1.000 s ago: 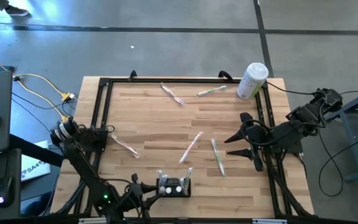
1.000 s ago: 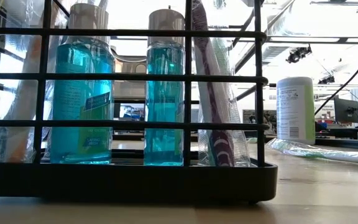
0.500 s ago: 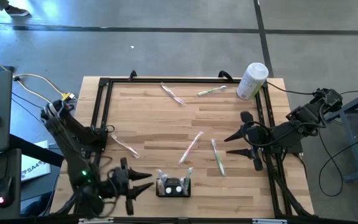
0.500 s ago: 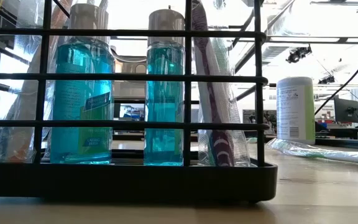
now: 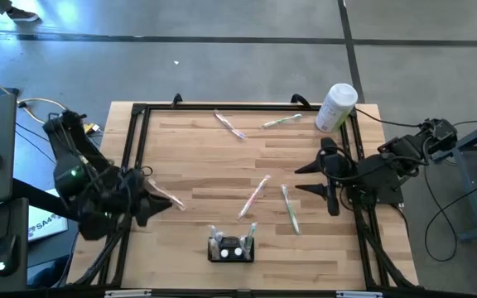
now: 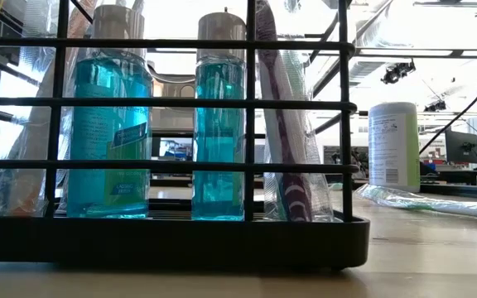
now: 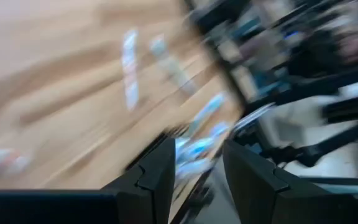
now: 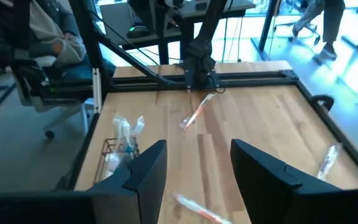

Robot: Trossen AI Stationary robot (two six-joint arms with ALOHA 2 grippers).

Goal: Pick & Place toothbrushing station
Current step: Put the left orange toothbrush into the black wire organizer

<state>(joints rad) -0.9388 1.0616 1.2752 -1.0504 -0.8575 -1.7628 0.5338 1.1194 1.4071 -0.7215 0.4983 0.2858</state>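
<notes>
A: Where's the toothbrushing station (image 5: 232, 247) sitting?

B: I'm seeing it at the near edge of the table (image 5: 214, 149), roughly centred, standing upright with nothing touching it. In the low view it's filling the frame: two bottles of blue liquid (image 6: 219, 116) and a wrapped toothbrush (image 6: 286, 116) are standing inside its black wire frame.

A: Grippers?

B: Left gripper (image 5: 157, 204) is hovering over the table's left edge, well apart from the station, just beside a wrapped toothbrush (image 5: 167, 197). Its fingers (image 7: 157, 174) are standing apart with nothing between them. Right gripper (image 5: 302, 178) is hanging over the right side, fingers spread and holding nothing.

A: Anything else out there?

B: I'm counting more wrapped toothbrushes lying loose: two near the middle (image 5: 255, 196), two toward the far edge (image 5: 229, 124). A white canister (image 5: 336, 107) is standing at the far right corner.
</notes>
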